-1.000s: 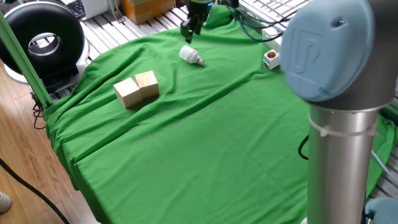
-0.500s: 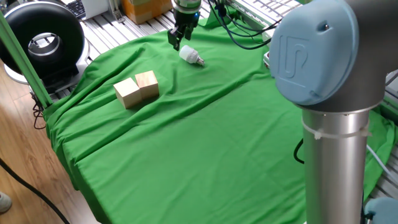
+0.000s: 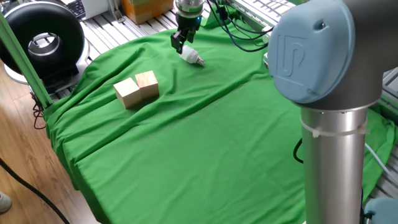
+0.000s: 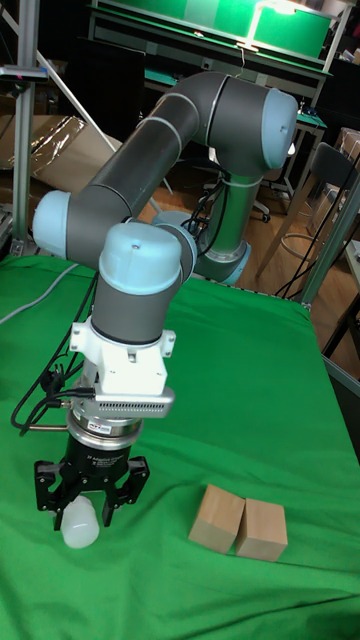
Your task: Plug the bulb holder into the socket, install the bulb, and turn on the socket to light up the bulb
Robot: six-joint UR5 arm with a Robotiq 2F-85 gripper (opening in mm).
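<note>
The white bulb point(image 3: 192, 56) lies on its side on the green cloth at the far side, its silver screw base pointing right. My gripper point(image 3: 181, 45) hangs straight down at the bulb's dome end. The tall fixed view shows the gripper point(image 4: 86, 503) open, its black fingers point(image 4: 47, 497) spread on either side of the bulb's dome point(image 4: 80, 527), close to the cloth. Nothing is gripped. The bulb holder and the socket are hidden, the arm's large grey-blue joint point(image 3: 314, 50) blocking the right side of the fixed view.
Two wooden blocks point(image 3: 137, 89) stand side by side left of centre, also seen to the gripper's right point(image 4: 240, 527). Dark cables point(image 3: 239, 34) trail over the cloth behind the gripper. A black ring-shaped device point(image 3: 43, 38) sits off the table's far left corner.
The gripper swung left from behind the bulb, then eased right and down so that it straddles the dome. The arm's big joint shifted left and now covers the bulb holder.
</note>
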